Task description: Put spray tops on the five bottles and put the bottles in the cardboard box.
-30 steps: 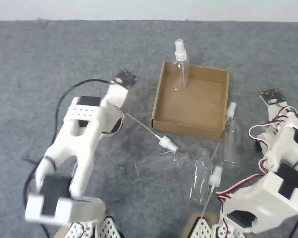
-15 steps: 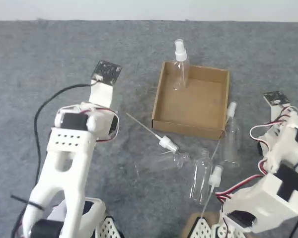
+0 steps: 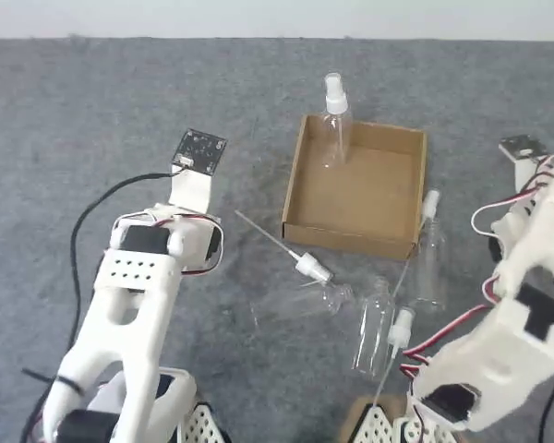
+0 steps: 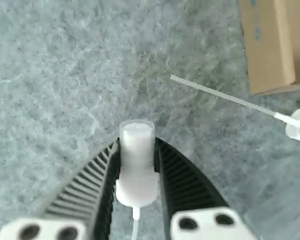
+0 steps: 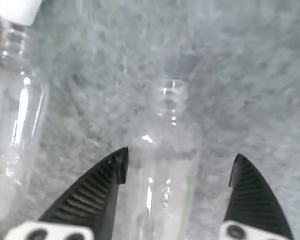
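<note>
1. The step in hand looks like capping. The left pincer [image 4: 136, 145] is closed on a spray top [image 4: 136, 172], clamping its white head, with the thin tube trailing back between the fingers. It hangs over bare counter [image 3: 92, 101], left of the cardboard box [image 3: 351, 235].
2. The right pincer [image 5: 181, 157] is spread wide, one finger on each side of an open-necked bottle [image 5: 165, 145] that lies on the counter. It grips nothing. A neighbouring bottle [image 5: 15, 115] lies just beside.
3. One capped bottle [image 3: 334, 125] stands upright in the box's far left corner, so that one seems finished. A loose spray top [image 3: 312, 269] lies just outside the box's near wall. Clear bottles lie nearer the counter's near edge, right of centre.
4. Next, I judge, the right pincer must close on the bottle's body and present its neck. The left must then thread the tube into the mouth and seat the head. The tube is thin and may catch on the rim.
5. Writing: the left wrist view shows faint blue print on the box's outer wall, too small to read. The bottles carry no labels.
</note>
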{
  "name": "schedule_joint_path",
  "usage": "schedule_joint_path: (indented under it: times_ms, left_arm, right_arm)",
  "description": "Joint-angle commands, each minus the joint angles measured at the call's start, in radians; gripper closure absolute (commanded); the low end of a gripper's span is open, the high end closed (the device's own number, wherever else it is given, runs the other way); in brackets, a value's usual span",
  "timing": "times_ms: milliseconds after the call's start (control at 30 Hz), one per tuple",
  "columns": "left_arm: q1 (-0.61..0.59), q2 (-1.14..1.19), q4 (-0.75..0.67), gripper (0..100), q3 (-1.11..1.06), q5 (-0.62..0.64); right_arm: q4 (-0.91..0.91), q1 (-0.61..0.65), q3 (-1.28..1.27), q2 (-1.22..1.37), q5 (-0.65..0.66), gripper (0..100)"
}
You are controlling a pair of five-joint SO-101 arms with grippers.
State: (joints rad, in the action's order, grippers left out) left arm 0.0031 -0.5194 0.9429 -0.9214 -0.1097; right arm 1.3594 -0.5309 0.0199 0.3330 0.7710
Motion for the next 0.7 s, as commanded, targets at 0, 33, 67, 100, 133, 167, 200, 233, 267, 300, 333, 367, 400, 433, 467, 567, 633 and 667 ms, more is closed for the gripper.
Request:
schedule_joint_path:
  times_ms: [0,33,67,100,133,167,200,233,267,300,333,367,400,433,467,567,633,667]
  left_arm:
    - [0.006,-0.046,-0.028,99,0.005,0.009]
    - [0.006,-0.046,-0.028,99,0.005,0.009]
    - [0.006,-0.046,-0.028,99,0.005,0.009]
    - [0.006,-0.046,-0.028,99,0.005,0.009]
    - [0.006,-0.046,-0.028,99,0.005,0.009]
    - [0.006,-0.046,-0.028,99,0.005,0.009]
    - [0.006,-0.046,-0.028,99,0.005,0.009]
    - [0.006,-0.046,-0.028,99,0.005,0.009]
    - [0.006,-0.046,-0.028,99,0.004,0.009]
    - [0.006,-0.046,-0.028,99,0.004,0.009]
    - [0.006,-0.046,-0.028,99,0.004,0.009]
    - [0.006,-0.046,-0.028,99,0.004,0.009]
    - [0.005,-0.046,-0.028,99,0.005,0.009]
    - [0.002,-0.048,-0.028,99,0.010,0.009]
    - [-0.003,-0.048,-0.028,99,0.013,0.009]
    - [-0.005,-0.048,-0.020,99,0.039,0.009]
    - [-0.005,-0.048,-0.020,99,0.059,0.029]
    - [-0.005,-0.048,-0.017,99,0.071,0.044]
  right_arm:
    - [0.036,0.008,0.115,0.054,-0.003,73.2]
    - [0.036,0.007,0.121,0.070,-0.003,74.6]
    - [0.035,0.007,0.129,0.079,-0.003,77.2]
    - [0.031,0.007,0.130,0.084,-0.005,80.5]
    - [0.030,0.007,0.133,0.087,-0.005,83.2]
    - [0.030,0.007,0.133,0.088,-0.005,85.7]
    - [0.028,0.007,0.135,0.091,-0.005,87.2]
    - [0.028,0.007,0.137,0.093,-0.005,88.0]
    - [0.028,0.007,0.137,0.093,-0.005,88.8]
    - [0.028,0.007,0.137,0.087,-0.005,89.4]
    - [0.028,0.007,0.138,0.084,-0.005,90.3]
    - [0.030,0.005,0.143,0.077,-0.005,91.6]
    - [0.038,0.005,0.150,0.064,-0.008,92.9]
    - [0.041,0.005,0.155,0.044,-0.012,94.5]
    - [0.056,0.005,0.158,0.019,-0.014,95.5]
    - [0.108,0.016,0.155,-0.099,-0.032,96.9]
    - [0.120,0.027,0.155,-0.200,-0.084,97.1]
    - [0.125,0.035,0.153,-0.251,-0.104,97.2]
